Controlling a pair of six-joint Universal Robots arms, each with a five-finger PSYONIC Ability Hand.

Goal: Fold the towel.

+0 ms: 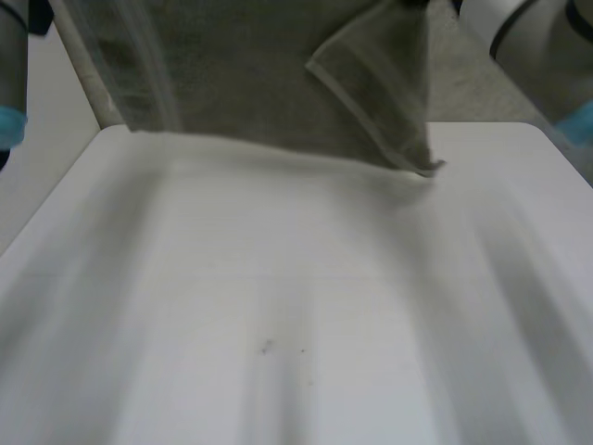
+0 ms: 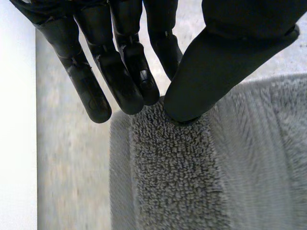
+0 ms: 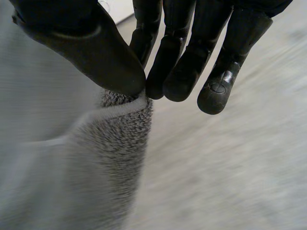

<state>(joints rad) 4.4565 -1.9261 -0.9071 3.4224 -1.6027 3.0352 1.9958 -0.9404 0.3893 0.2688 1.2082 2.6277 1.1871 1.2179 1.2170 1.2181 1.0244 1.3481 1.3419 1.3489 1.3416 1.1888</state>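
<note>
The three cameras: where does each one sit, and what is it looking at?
Head view: behind the arms, looking down at the white table and towel; left arm and right arm at its sides.
Left wrist view: on the left wrist, looking along the left robot hand pinching the towel's edge.
Right wrist view: on the right wrist; right robot hand pinching the towel's edge.
All share the towel.

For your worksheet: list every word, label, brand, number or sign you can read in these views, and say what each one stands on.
None: there is no readable text in any view.
The grey towel shows no tag or label.
The white table bears only small dark specks, not writing.
The left hand and right hand carry no lettering.
</note>
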